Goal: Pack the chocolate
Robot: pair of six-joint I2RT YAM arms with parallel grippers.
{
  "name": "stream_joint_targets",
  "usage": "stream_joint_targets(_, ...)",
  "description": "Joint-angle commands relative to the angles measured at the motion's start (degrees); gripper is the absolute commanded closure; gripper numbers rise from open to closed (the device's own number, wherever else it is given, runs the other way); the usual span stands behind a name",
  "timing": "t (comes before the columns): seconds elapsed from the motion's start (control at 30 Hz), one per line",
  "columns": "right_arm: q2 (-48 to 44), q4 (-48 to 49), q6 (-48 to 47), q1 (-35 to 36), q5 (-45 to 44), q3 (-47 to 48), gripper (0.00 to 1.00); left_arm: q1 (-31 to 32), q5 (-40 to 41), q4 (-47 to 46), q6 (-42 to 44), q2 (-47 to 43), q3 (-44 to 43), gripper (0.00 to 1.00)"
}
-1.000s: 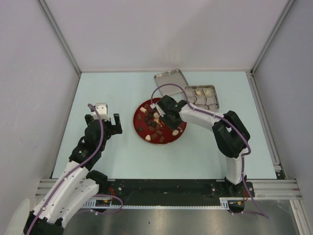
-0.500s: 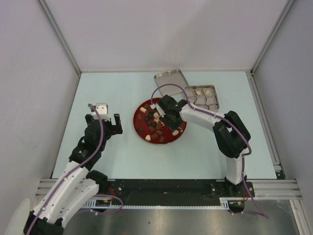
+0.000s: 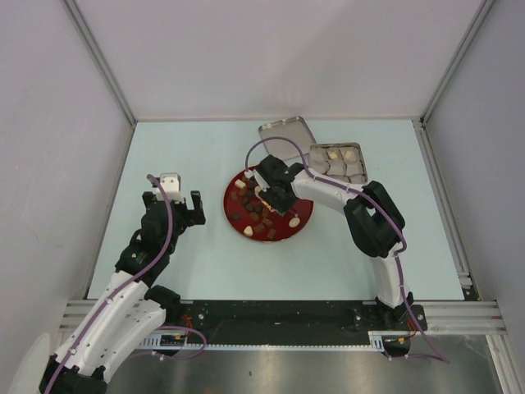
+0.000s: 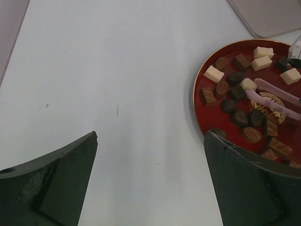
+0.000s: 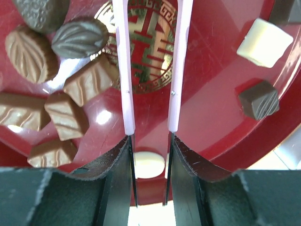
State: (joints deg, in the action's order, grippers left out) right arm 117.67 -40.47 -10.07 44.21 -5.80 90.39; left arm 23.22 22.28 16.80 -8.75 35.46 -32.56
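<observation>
Several chocolates (image 3: 250, 218), dark, reddish-brown and cream-white, lie on the red plate (image 3: 230, 202). My right gripper (image 3: 276, 194) hovers over the plate, shut on thin pink tongs (image 5: 124, 70). The tong arms stand apart over the gold emblem (image 5: 150, 44) and hold nothing. Brown pieces (image 5: 66, 115) lie left of them, a white cube (image 5: 264, 42) lies right, and a cream oval (image 5: 148, 165) lies under my fingers (image 5: 117, 188). My left gripper (image 3: 175, 203) is open and empty over bare table, left of the plate (image 4: 197, 108). The chocolates (image 4: 235, 92) and the tongs (image 4: 277, 96) show in its view.
An open metal tin (image 3: 338, 162) with compartments, some holding cream pieces, stands behind the plate on the right. Its lid (image 3: 287, 133) lies flat beside it on the far left and shows in the left wrist view (image 4: 273, 16). Walls enclose the table.
My right gripper with the tongs has shifted slightly left and farther across the plate. The left arm has not moved.
</observation>
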Motion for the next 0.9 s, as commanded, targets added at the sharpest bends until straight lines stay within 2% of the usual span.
stream_joint_targets(0.0,1.6,-0.1,0.1,0.4,-1.0,3.9,0.62,-0.1,-0.1,-2.5,1.0,-0.7,0.5,0.00)
stream_joint_targets(0.4,4.8,-0.8,-0.7,0.3,-1.2,7.5,0.61,0.1,-0.1,-2.5,1.1,-0.8,0.6,0.00)
stream_joint_targets(0.5,4.8,-1.1,-0.8,0.2,-1.1,7.9,0.66,0.2,0.0,-2.6,1.2,-1.0,0.6,0.00)
stream_joint_targets(0.67,3.2,-2.1,-0.9,0.1,-1.7,6.6,0.84,0.1,0.0,-2.6,1.2,-1.0,0.7,0.00)
stream_joint_targets(0.87,-2.4,-1.4,0.2,-0.9,-0.4,3.1,0.93,0.2,0.0,-2.6,1.2,-1.1,0.6,0.00)
